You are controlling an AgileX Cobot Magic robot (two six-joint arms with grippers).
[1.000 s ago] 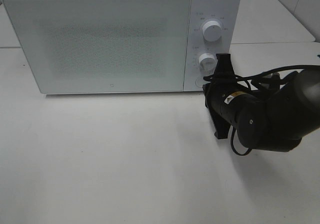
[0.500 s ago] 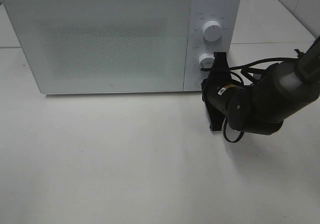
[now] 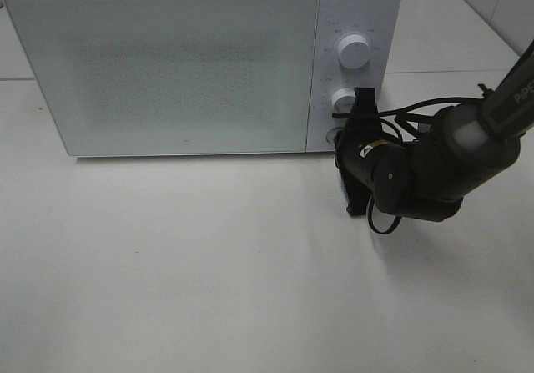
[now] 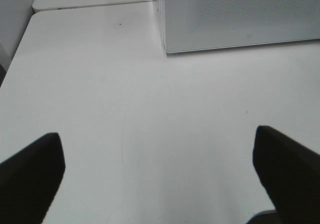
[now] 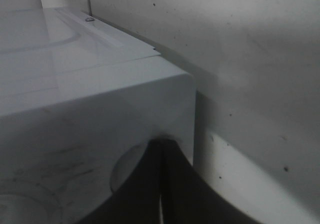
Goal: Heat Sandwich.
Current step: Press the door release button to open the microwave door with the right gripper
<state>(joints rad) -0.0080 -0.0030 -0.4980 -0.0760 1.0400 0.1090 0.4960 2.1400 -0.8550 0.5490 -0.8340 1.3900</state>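
The sandwich is out of view. A white microwave [image 3: 183, 64] stands at the back of the table with its door closed. My right gripper [image 3: 340, 136] is shut and empty, its tips against the round button [image 3: 334, 134] at the bottom of the control panel, below two knobs. In the right wrist view the joined fingertips [image 5: 160, 149] touch the round button [image 5: 125, 169] near the microwave's corner. My left gripper [image 4: 160, 159] is open and empty above the bare table, in front of the microwave's left corner [image 4: 165, 46]; it does not show in the exterior high view.
The upper knob [image 3: 355, 53] and lower knob [image 3: 344, 99] sit on the panel right of the door. The right arm [image 3: 434, 168] and its cables lie over the table to the right. A table seam [image 4: 95, 4] runs behind the microwave.
The right arm has drawn in a little to the left, toward the microwave's panel, and its wrist has turned. The gripper stays shut. The microwave door has not moved.
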